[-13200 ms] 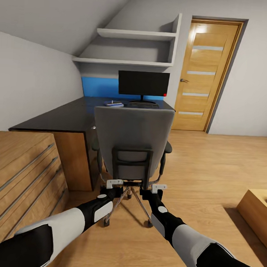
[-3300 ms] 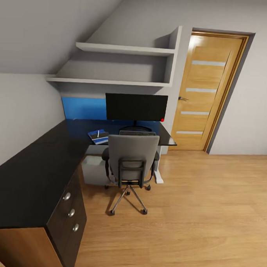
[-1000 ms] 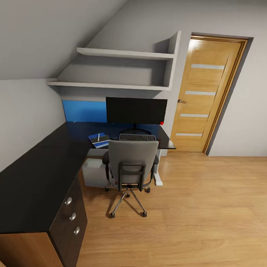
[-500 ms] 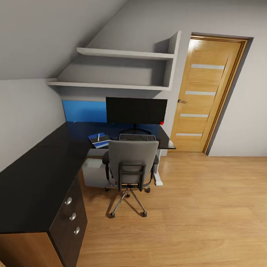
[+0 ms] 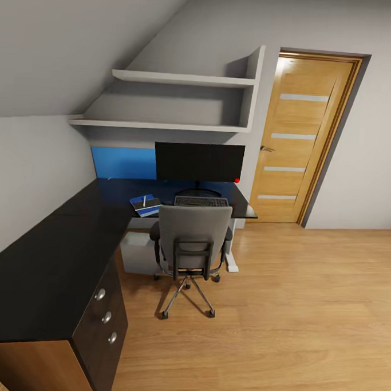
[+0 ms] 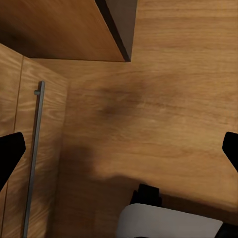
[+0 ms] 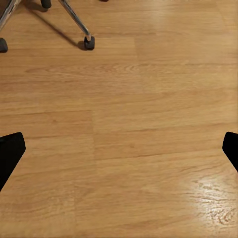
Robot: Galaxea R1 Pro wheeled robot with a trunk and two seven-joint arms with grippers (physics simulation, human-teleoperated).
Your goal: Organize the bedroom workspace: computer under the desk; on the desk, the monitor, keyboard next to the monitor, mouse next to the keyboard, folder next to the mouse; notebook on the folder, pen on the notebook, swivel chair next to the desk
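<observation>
Nothing has moved; swivel chair (image 5: 193, 232) blocks the desk (image 5: 55, 251) front, both claws seemingly released.

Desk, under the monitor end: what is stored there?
Under the desk, a boxy white-grey computer stands on the floor beside the swivel chair. The chair covers its right part; its front face cannot be seen.

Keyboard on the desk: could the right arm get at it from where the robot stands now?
Probably not. The keyboard lies at the desk's far end, the swivel chair stands before it, and open floor separates the robot from both.
</observation>
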